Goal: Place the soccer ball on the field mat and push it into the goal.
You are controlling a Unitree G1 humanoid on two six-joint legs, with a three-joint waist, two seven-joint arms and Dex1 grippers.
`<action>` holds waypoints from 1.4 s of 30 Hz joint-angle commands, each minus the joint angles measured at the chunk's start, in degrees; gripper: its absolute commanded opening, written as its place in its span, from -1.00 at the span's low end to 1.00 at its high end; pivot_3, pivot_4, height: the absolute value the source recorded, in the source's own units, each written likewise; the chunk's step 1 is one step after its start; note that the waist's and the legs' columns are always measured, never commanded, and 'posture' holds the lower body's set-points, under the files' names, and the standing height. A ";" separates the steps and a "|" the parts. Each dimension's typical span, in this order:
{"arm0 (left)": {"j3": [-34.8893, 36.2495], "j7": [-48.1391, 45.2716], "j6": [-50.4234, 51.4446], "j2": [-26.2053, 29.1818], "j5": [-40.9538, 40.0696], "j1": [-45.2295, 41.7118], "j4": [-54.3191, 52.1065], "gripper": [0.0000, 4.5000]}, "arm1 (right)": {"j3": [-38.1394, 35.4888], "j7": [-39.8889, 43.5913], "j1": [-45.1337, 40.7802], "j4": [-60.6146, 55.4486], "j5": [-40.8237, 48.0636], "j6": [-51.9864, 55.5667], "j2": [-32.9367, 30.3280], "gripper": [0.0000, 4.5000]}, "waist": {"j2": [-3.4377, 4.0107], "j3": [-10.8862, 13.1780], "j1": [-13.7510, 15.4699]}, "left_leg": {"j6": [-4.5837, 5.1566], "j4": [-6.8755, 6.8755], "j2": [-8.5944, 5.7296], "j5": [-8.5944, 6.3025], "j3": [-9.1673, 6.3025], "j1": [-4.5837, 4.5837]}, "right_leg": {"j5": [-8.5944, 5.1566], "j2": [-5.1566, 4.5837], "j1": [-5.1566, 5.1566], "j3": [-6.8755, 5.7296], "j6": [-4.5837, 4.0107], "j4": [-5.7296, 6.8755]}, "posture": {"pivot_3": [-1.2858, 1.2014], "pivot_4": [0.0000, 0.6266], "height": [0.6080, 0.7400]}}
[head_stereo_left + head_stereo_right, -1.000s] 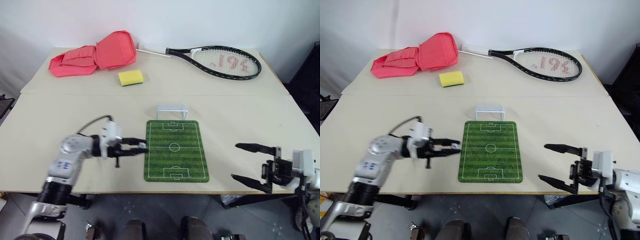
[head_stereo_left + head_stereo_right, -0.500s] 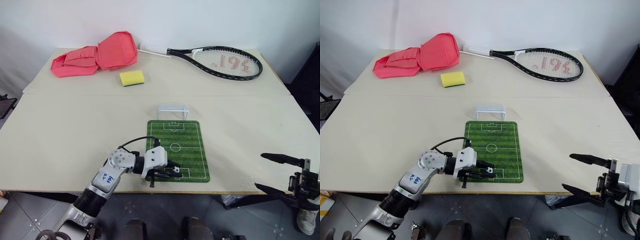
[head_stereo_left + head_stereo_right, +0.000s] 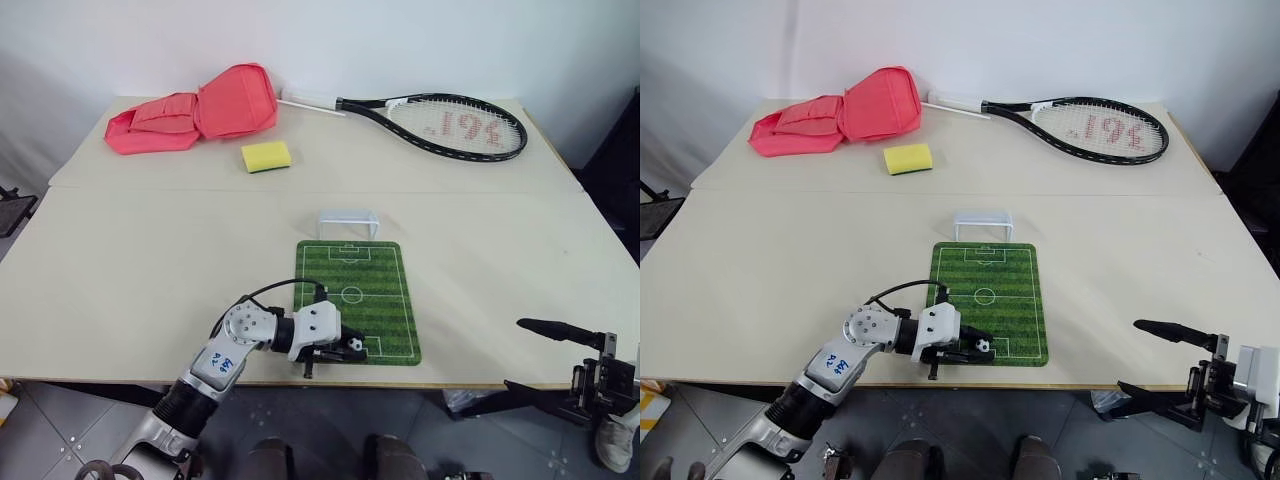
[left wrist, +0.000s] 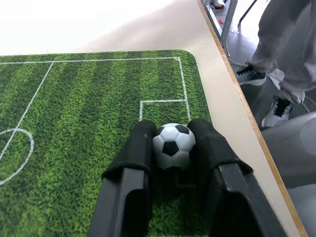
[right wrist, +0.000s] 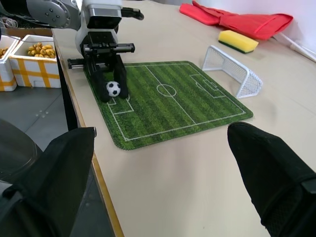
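Left wrist view: the soccer ball (image 4: pixel 172 145), a small white sphere with black patches, is seen on the grass-striped field mat (image 4: pixel 74 123), bracketed by the left gripper (image 4: pixel 171 142), whose two black fingers flank it closely. Beyond the mat's far end the white netted goal (image 3: pixel 347 222) is set on the beige table (image 3: pixel 150 260). Off the table's near right corner, the right gripper (image 3: pixel 1152 358) is held wide open and empty. White crates (image 5: pixel 34 57) with small yellow things inside are seen on the floor.

A red bag (image 3: pixel 195 108), a yellow sponge (image 3: pixel 265 156) and a tennis racket (image 3: pixel 440 122) lie at the table's (image 3: pixel 120 260) far side, well beyond the left gripper (image 3: pixel 352 347). The sponge lies nearest it, the bag farthest.
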 commanded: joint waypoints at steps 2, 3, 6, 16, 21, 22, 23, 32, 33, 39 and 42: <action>-0.06 0.16 -1.11 -0.81 -0.62 0.82 -1.67 0.21 | -0.73 0.83 0.24 -0.55 0.91 -0.95 0.77 1.00 | 0.00 0.00 -0.03 | 0.00 0.00 0.00 0.00 0.00 0.00 | 0.00 0.00 -0.01 0.00 0.00 0.01 | 0.03 -0.52 1.00; -0.03 0.04 -2.00 -0.89 -0.61 0.74 -1.63 0.33 | -0.60 0.94 0.12 -0.30 0.85 -1.01 0.87 1.00 | 0.00 0.00 -0.05 | 0.00 0.00 0.00 0.00 0.00 0.00 | 0.00 0.00 -0.01 0.00 0.00 0.01 | 0.03 -0.52 1.00; 0.27 -0.48 -2.51 -0.83 -0.93 0.52 -1.79 0.46 | -0.01 1.37 -0.49 0.84 0.45 -1.43 1.15 1.00 | 0.00 0.00 -0.06 | 0.00 0.00 0.00 0.00 0.00 0.00 | 0.00 0.00 -0.01 0.00 0.00 0.00 | 0.03 -0.52 1.00; 1.06 -0.38 -3.24 -0.96 -1.04 0.27 -1.36 0.46 | 2.28 0.71 -2.23 2.22 -0.80 -2.31 1.91 1.00 | 0.00 0.00 -0.06 | 0.00 0.00 0.00 0.00 0.00 0.00 | 0.00 0.00 -0.01 0.00 0.00 0.01 | 0.03 -0.52 1.00; 2.21 -1.18 -3.84 -1.16 -2.49 0.16 -1.82 0.46 | 2.99 0.53 -2.53 2.02 -1.13 -2.19 2.31 1.00 | 0.00 0.00 -0.08 | 0.00 0.00 0.00 0.00 0.00 0.00 | 0.00 0.00 -0.01 0.00 0.00 0.01 | 0.03 -0.52 1.00; 2.64 -1.64 -3.97 -1.09 -3.19 0.19 -2.16 0.46 | 3.18 0.51 -2.66 2.02 -1.24 -2.16 2.39 1.00 | 0.00 0.00 -0.11 | 0.00 0.00 0.00 0.00 0.00 0.00 | 0.00 0.00 -0.01 0.00 0.00 0.01 | 0.03 -0.52 1.00; 2.87 -1.91 -4.06 -1.07 -3.63 0.21 -2.35 0.46 | 3.27 0.54 -2.76 2.10 -1.30 -2.16 2.42 1.00 | 0.01 0.00 -0.13 | 0.00 0.00 0.00 0.00 0.00 0.00 | 0.00 0.00 -0.01 0.00 0.00 0.01 | 0.03 -0.52 1.00; 13.28 -8.38 -1.14 4.70 -18.34 3.32 -12.36 0.46 | 4.03 0.34 -4.68 3.24 -1.47 -1.75 1.78 1.00 | 0.03 -0.01 -0.26 | -0.01 0.00 0.03 0.01 -0.01 0.01 | 0.00 0.00 -0.02 0.00 -0.01 0.04 | 0.03 -0.52 1.00; 15.33 -9.63 -0.92 6.72 -20.07 4.62 -13.80 0.46 | 4.05 0.22 -4.99 3.05 -1.40 -1.62 1.75 1.00 | 0.05 -0.02 -0.29 | -0.01 0.00 0.03 0.00 -0.01 0.02 | 0.00 0.00 -0.02 0.00 -0.02 0.04 | 0.03 -0.52 1.00; 24.19 -14.87 -3.67 17.96 -23.65 26.74 -23.04 0.11 | 5.28 1.46 -8.73 1.73 -0.34 0.03 0.56 1.00 | 0.23 0.05 -0.16 | -0.06 -0.02 0.11 -0.08 0.02 0.03 | -0.02 0.05 -0.04 0.01 -0.06 0.02 | 0.03 -0.52 1.00; 21.38 -13.12 -5.97 16.51 -20.50 32.28 -25.33 -0.18 | 6.06 2.70 -10.58 2.27 -0.15 0.44 0.12 1.00 | 0.26 0.03 -0.22 | 0.07 0.10 0.10 -0.24 0.09 0.07 | 0.02 0.04 0.03 0.10 -0.03 -0.06 | 0.03 -0.52 1.00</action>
